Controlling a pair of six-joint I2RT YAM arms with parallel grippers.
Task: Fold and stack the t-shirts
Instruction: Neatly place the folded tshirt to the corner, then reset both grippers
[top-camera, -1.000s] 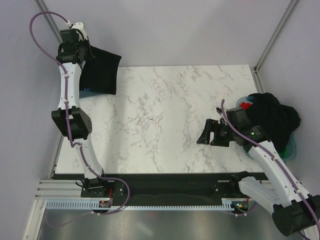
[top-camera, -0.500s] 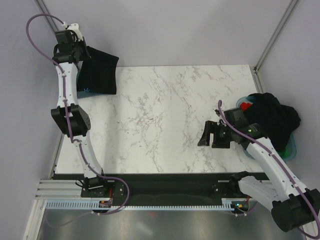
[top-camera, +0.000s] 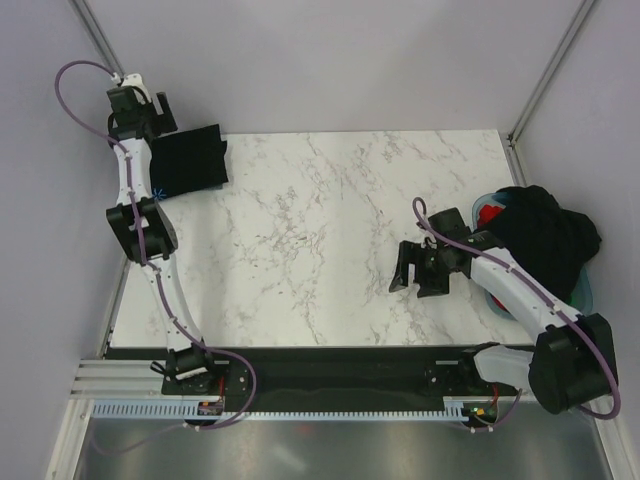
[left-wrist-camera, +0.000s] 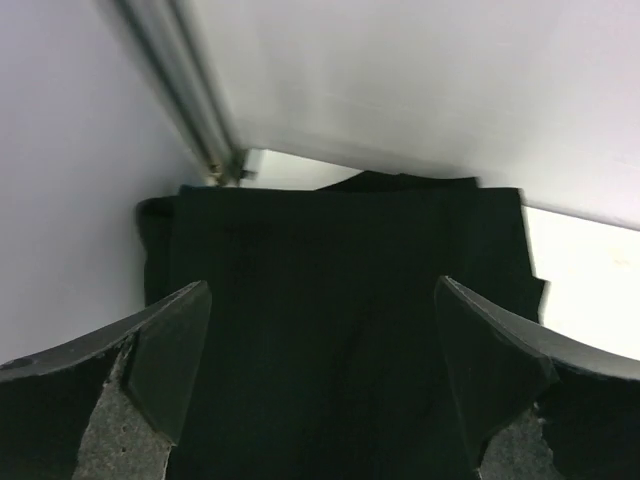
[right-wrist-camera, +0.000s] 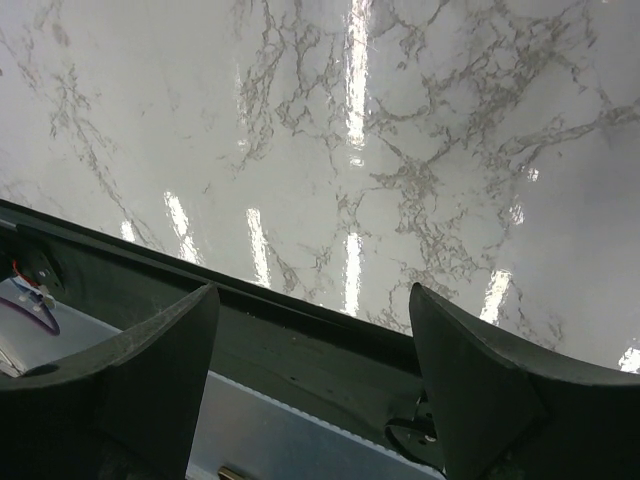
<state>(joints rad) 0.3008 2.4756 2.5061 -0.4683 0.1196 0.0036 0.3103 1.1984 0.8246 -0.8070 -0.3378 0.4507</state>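
A folded black t-shirt (top-camera: 190, 160) lies flat in the table's far left corner. My left gripper (top-camera: 158, 115) hangs just behind and above it, open and apart from the cloth. In the left wrist view the same shirt (left-wrist-camera: 330, 260) fills the space below my open left gripper (left-wrist-camera: 325, 380), and nothing sits between the fingers (left-wrist-camera: 170, 360). A heap of unfolded black t-shirts (top-camera: 545, 235) rests at the right edge. My right gripper (top-camera: 412, 275) stands open and empty over bare marble left of that heap; in its wrist view it (right-wrist-camera: 315, 380) faces the table's near edge.
The heap sits in a blue basket (top-camera: 582, 295), with something red (top-camera: 490, 212) at its left rim. The marble table (top-camera: 320, 240) is enclosed by grey walls and metal corner posts (top-camera: 100, 40). A dark rail (right-wrist-camera: 330, 340) runs along the near edge.
My left gripper opened and let go of the folded shirt, which dropped flat into the corner. The left arm drew back toward the wall. The right arm swung slightly left.
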